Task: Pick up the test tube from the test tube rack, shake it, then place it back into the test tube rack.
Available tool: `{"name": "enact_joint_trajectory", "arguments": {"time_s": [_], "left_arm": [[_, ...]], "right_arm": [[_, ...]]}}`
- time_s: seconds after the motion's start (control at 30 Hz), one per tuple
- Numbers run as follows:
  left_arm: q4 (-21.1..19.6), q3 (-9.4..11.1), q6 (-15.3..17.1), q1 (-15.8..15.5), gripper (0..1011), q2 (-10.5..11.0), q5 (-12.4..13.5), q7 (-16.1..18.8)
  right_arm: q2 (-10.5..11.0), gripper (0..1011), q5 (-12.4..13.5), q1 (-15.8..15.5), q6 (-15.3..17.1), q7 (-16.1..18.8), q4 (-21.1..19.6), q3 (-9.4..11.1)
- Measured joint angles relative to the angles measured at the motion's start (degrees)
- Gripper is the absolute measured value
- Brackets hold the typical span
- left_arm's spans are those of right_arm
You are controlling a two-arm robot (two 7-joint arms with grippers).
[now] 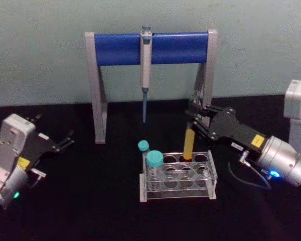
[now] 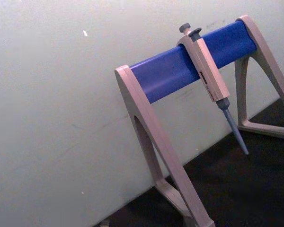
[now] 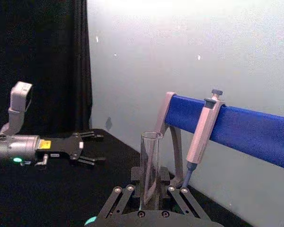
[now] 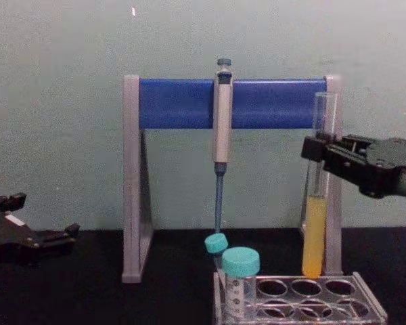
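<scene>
In the head view the test tube rack sits lower centre, with capped tubes at its left end and the pipette stand behind it, upper centre. My right gripper, right of centre, holds the test tube at a back hole. My left gripper lies mid-left.

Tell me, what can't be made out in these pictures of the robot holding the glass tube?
- Liquid in the test tube: right wrist view, hidden below the jaws of the right gripper.
- Whether its bottom sits in the test tube rack or above: head view, too small.
- Body of the left gripper: chest view, cut off by the left edge.
</scene>
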Motion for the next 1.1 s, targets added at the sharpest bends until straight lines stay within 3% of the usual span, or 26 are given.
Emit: {"name": "enact_joint_trajectory", "arguments": {"time_s": [0.43, 1.1], "left_arm": [[0.0, 0.0, 0.0, 0.0, 1001, 0.0, 0.0, 0.0], [0.0, 0.0, 0.0, 0.0, 1001, 0.0, 0.0, 0.0]], "right_arm": [[-2.7, 232, -4.0, 1.5, -0.6, -2.0, 3.6, -0.8], [-3.9, 232, -5.6, 2.3, 0.3, -1.3, 6.0, -1.2]]}}
